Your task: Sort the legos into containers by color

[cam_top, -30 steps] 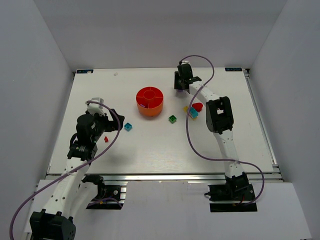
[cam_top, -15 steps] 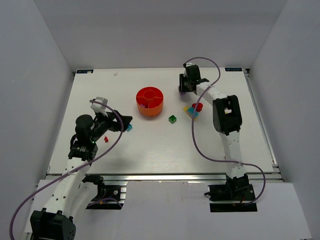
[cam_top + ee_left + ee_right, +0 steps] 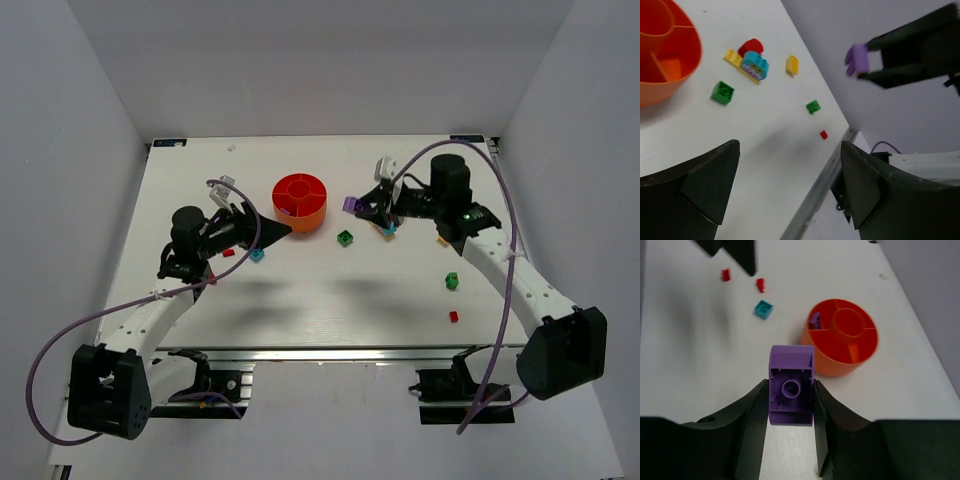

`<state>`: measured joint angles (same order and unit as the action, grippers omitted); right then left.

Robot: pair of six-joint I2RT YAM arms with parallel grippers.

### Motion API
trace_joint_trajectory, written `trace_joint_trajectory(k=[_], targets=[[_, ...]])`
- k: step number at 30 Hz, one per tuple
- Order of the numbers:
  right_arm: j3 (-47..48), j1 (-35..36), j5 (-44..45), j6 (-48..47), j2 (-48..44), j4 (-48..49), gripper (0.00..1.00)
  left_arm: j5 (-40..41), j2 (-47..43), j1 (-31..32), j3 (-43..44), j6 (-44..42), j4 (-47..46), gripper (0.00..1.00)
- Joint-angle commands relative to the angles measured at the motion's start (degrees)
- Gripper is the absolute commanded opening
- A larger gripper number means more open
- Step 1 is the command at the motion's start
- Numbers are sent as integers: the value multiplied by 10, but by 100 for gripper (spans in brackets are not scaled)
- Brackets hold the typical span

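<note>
From above, the round red-orange bowl sits on the white table. The right gripper hangs just to the right of the bowl and pinches a purple brick. The left gripper is at the bowl's near left side. A cyan brick lies close to it. A green brick lies in front of the bowl.

The left wrist camera shows its two fingers spread far apart with nothing between them. Past them on the table lie the green brick, a yellow brick and a yellow, cyan and red clump.

The right wrist camera shows the purple brick squeezed between both fingers, which are partly closed around it. Beyond it is the bowl, with a small purple piece in one wedge compartment.
</note>
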<state>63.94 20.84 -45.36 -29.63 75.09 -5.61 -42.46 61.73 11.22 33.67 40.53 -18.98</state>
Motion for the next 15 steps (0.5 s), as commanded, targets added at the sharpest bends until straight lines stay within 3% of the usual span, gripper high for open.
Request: trace_joint_trajectory(k=[1, 6, 15], targets=[[-48, 26, -60, -86, -9, -45, 0, -32, 0, 26, 48, 53, -5, 91], [-68, 73, -39, -94, -37, -50, 0, -24, 0, 51, 57, 96, -9, 91], [-37, 125, -10, -75, -35, -62, 0, 13, 26, 121, 76, 95, 36, 91]])
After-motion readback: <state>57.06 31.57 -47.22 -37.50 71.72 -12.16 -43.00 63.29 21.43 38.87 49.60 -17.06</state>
